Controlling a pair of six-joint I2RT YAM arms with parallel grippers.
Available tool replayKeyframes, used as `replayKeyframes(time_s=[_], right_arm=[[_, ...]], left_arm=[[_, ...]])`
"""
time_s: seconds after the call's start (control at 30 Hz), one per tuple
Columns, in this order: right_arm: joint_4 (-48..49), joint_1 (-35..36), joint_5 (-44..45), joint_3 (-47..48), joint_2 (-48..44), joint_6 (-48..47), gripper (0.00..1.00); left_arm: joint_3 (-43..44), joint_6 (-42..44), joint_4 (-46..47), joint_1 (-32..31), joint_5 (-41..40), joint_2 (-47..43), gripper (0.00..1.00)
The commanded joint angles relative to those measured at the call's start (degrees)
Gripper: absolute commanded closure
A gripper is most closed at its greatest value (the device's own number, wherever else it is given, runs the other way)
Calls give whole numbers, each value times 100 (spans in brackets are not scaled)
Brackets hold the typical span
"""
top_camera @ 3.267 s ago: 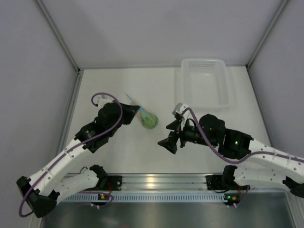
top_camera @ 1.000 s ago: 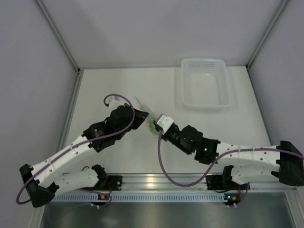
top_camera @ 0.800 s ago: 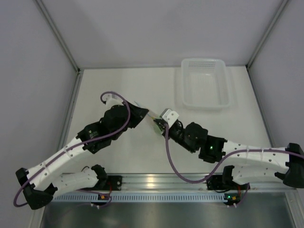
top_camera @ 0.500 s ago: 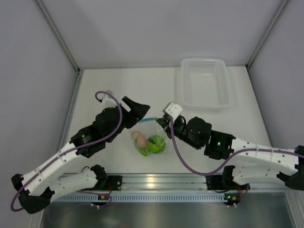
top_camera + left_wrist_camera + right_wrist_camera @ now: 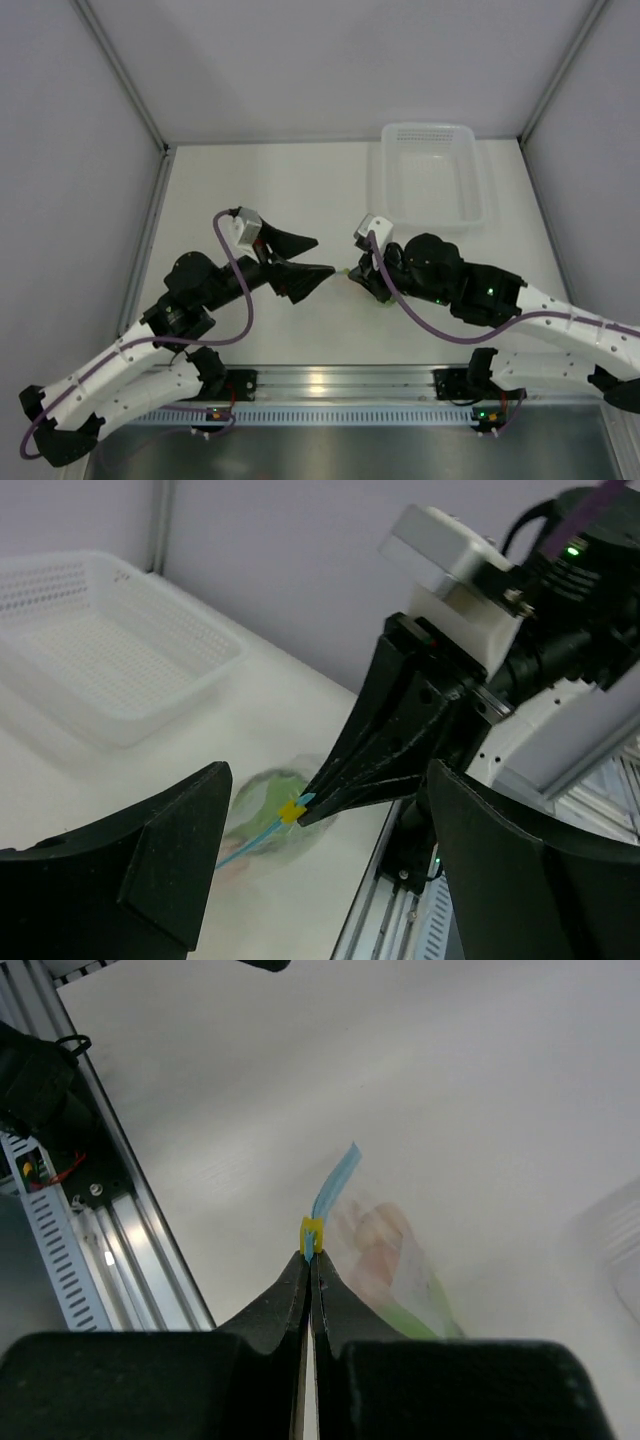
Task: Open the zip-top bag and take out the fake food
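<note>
Where the two arms meet over the desk (image 5: 260,190), near-left of the basket (image 5: 430,180) and well apart from it, the pincers face each other tip to tip. The right pincer (image 5: 310,1256) is closed, its fingertips pinched on the small yellow slider (image 5: 312,1231) that sits on the blue zip strip (image 5: 336,1182) of the bag (image 5: 400,1260). The bag hangs from that grip, crinkled and blurred. Whether it rests on the desk, and whether its mouth is open, cannot be told. The food is inside it: peach pieces (image 5: 372,1228) just past the slider, and a green ball (image 5: 272,792) lower down. From above, the bag is almost wholly hidden under the right arm. The left pincer (image 5: 324,254) is spread wide and grips nothing. Its two fingers (image 5: 175,845) point at the slider from the side away from the basket, just short of the right pincer's tip and not touching the bag.
</note>
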Motion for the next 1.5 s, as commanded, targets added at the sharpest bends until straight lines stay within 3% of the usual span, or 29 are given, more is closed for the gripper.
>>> replayKeyframes(time_s=[0.0,0.1,0.2,0.47,0.6,0.7,0.73,1.0,1.27,1.3,1.47], right_arm=[[-466,-54,-371,430,-401,42,100],[-677,-54,-529,492,-568,-19,100],[-792,-46,-756,519,-761,-107,100],[-1091,-54,-1057,677,-999,-177,100],[-1012,-46,-1294,598,-1140,-213,100],[-1003,-46,-1259,598,-1193,-213,100],[-1003,-46,-1259,598,-1184,-396,100],[-915,-46,-1286,589,-1237,-397,100],[-801,-46,-1347,519,-1131,-389,100],[-792,-46,-1364,519,-1123,-389,100],[-678,-46,-1364,501,-1140,-389,100]], left_arm=[[0,1258,1205,-2,1728,154,16],[106,1689,1205,-2,2738,471,18],[246,2014,1205,-2,3234,778,18],[563,2200,1099,-2,3579,1386,15],[651,2270,1011,-2,3745,1588,19],[738,2183,1011,-2,3991,1737,27],[765,2156,1011,-2,4052,1773,34],[871,1980,1003,-10,4281,1922,54],[959,1875,1011,-11,4396,1993,60],[967,1866,1011,-11,4396,1984,65],[950,1866,1002,-11,4370,2010,72]])
